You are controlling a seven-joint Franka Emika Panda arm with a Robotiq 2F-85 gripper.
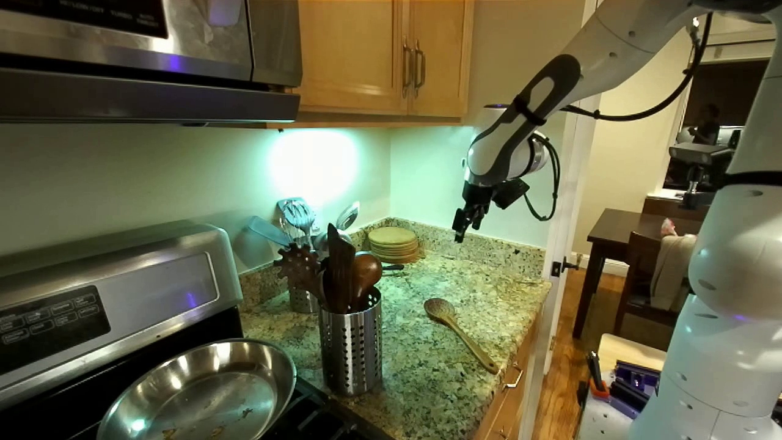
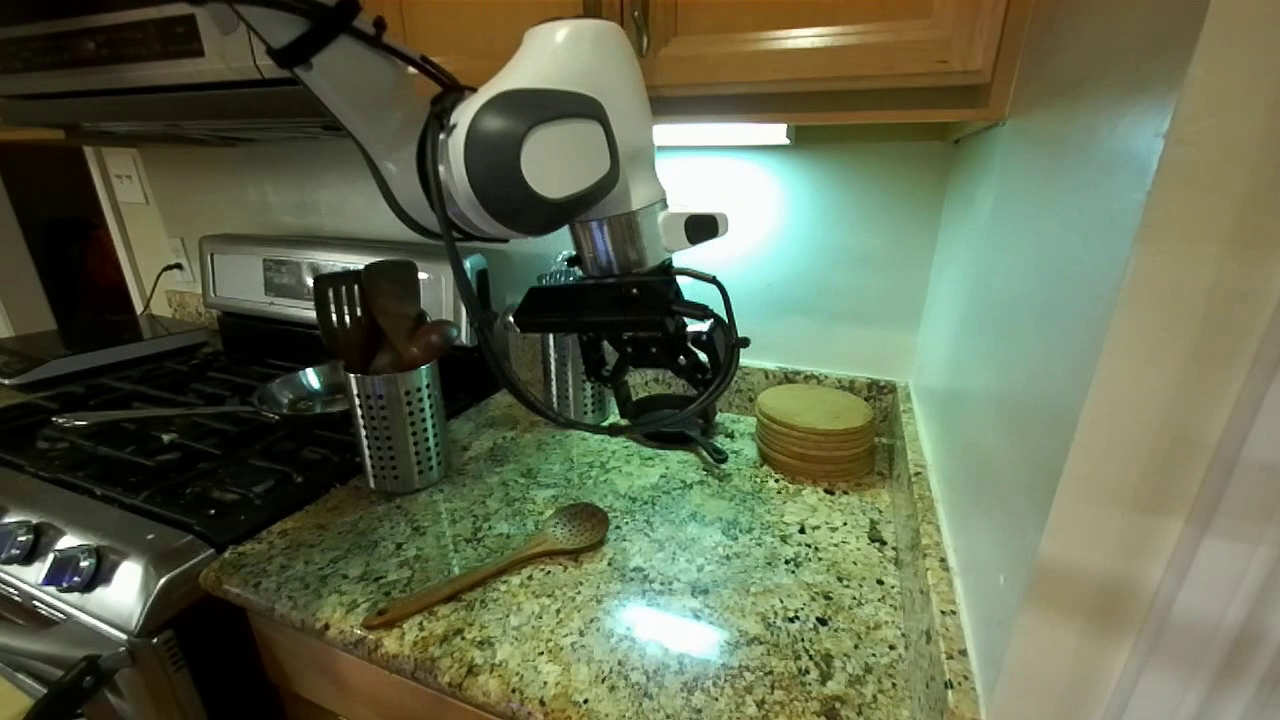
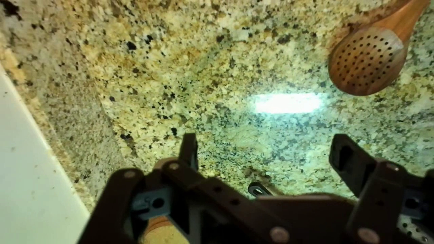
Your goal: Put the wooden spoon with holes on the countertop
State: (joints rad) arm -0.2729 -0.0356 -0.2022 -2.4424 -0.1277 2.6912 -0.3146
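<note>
Free: tabletop (image 2: 780,580) between wooden spoon (image 2: 570,528) and side wall (image 2: 1040,330). Obstacles: steel canister (image 2: 398,430) of utensils (image 2: 390,295), beside stove (image 2: 240,485); disc stack (image 2: 815,435), back corner; cabinet (image 2: 820,50), overhead.

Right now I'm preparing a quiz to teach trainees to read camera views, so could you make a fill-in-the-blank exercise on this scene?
The light-brown spoon lies on the granite ____.
Its head, in the wrist view, is pierced with small round ____.
The jaws are ____, not shut.
The steel pan rests on the ____.

Missing words: countertop; holes; open; stove.
</note>
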